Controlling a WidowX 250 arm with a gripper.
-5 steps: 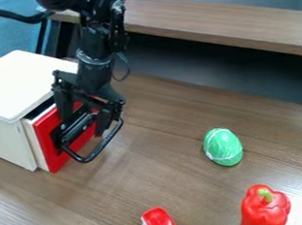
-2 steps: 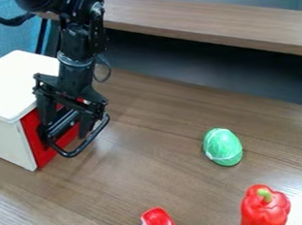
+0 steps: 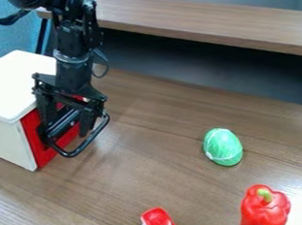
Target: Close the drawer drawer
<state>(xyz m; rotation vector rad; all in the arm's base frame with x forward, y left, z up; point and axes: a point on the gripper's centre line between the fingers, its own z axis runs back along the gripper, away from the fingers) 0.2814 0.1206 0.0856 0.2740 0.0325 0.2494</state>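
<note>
Hanging at the lower end of the black arm, the gripper [image 3: 67, 130] sits close against the red face of the drawer [image 3: 34, 138]; whether it is spread or together I cannot tell, nor whether it grips anything. A curved black bar [image 3: 85, 144] juts out at its lower end, and I cannot tell whether that belongs to the gripper or to the drawer. The drawer is in the front of the white cabinet [image 3: 5, 144], pushed in so that its red face lies about level with the cabinet's edge; what it holds is hidden. The cabinet stands at the left of the wooden table [image 3: 158, 167]. Well apart from it, to the right, lies a green rounded toy [image 3: 222, 147] with pale lines. Nearer the camera are a red pepper [image 3: 264, 207] with a green stem and a red object [image 3: 160, 222] with a white side, both cut off by the bottom edge.
</note>
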